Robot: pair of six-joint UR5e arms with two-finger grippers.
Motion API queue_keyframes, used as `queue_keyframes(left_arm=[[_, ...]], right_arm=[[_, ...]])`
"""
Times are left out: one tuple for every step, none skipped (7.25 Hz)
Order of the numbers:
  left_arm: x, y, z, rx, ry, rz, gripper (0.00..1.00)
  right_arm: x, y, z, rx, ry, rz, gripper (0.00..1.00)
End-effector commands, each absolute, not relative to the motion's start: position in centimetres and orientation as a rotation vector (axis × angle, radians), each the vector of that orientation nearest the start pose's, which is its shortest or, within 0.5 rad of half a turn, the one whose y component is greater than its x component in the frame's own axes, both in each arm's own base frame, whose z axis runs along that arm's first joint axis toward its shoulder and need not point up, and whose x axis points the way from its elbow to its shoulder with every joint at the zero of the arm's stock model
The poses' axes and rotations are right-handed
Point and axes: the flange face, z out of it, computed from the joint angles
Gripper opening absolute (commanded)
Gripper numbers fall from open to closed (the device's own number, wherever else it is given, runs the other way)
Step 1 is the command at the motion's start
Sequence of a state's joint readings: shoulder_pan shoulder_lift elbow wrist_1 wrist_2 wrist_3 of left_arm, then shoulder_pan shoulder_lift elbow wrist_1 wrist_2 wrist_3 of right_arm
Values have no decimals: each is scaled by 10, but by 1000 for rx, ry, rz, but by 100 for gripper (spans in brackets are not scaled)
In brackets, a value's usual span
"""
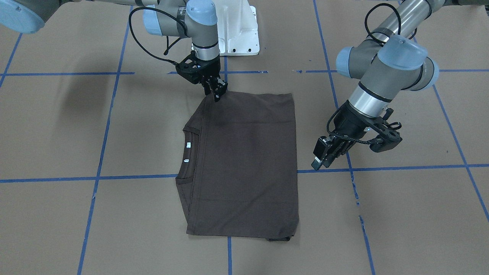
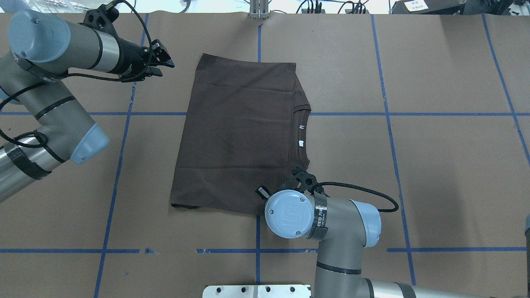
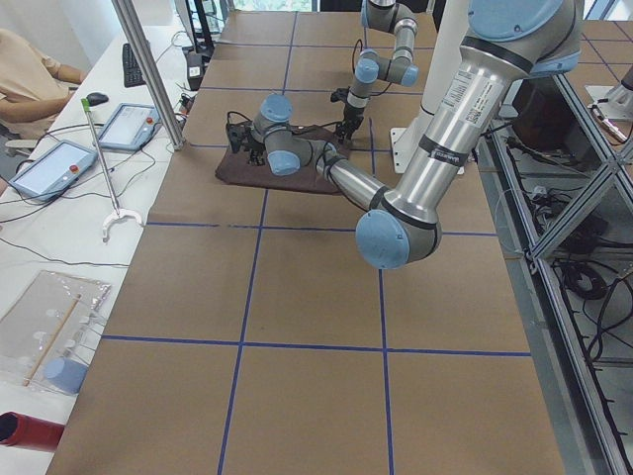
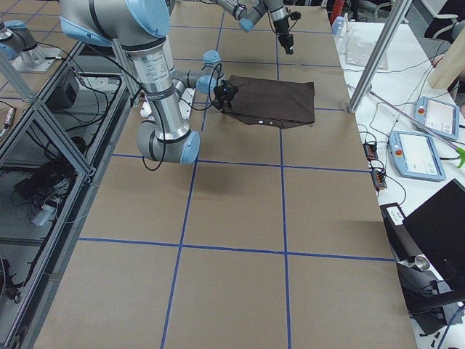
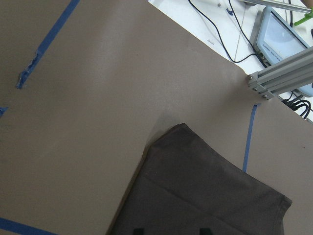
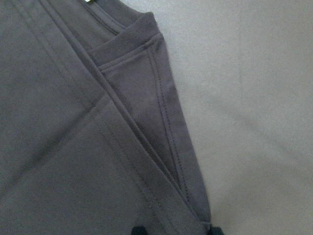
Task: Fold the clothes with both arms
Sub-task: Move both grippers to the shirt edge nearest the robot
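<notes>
The dark brown T-shirt point(image 2: 236, 136) lay flat mid-table point(image 2: 414, 165), sleeves tucked in, collar to the right. A further fold seemed to be in hand, and it called for the right arm to pinch a corner first. At the near right corner the right gripper point(image 1: 216, 91) was narrowly parted, straddling the shoulder edge without clamping it. Off the far left corner the left gripper point(image 1: 321, 162) hovered, similarly parted and empty.
</notes>
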State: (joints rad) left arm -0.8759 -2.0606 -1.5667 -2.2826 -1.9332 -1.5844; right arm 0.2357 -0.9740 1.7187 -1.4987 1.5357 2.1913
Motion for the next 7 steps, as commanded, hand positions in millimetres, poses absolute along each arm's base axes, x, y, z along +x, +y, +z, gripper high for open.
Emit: queue_keyframes(left_arm=[[353, -577, 295, 209, 1224, -558, 48], [354, -577, 295, 208, 1225, -557, 48], [354, -577, 296, 207, 1224, -558, 48], [354, -577, 294, 209, 1226, -559, 48], [351, -574, 294, 206, 1230, -561, 48], [350, -570, 292, 184, 1243, -590, 48], [360, -562, 287, 148, 1259, -616, 48]], right_arm=[[-610, -295, 235, -175, -842, 813, 0], [-612, -295, 239, -174, -833, 813, 0], [-610, -295, 234, -177, -843, 815, 0], [-601, -301, 226, -177, -863, 824, 0], [-585, -303, 215, -177, -891, 825, 0], [-571, -299, 205, -178, -892, 823, 0], [-561, -297, 201, -179, -894, 823, 0]])
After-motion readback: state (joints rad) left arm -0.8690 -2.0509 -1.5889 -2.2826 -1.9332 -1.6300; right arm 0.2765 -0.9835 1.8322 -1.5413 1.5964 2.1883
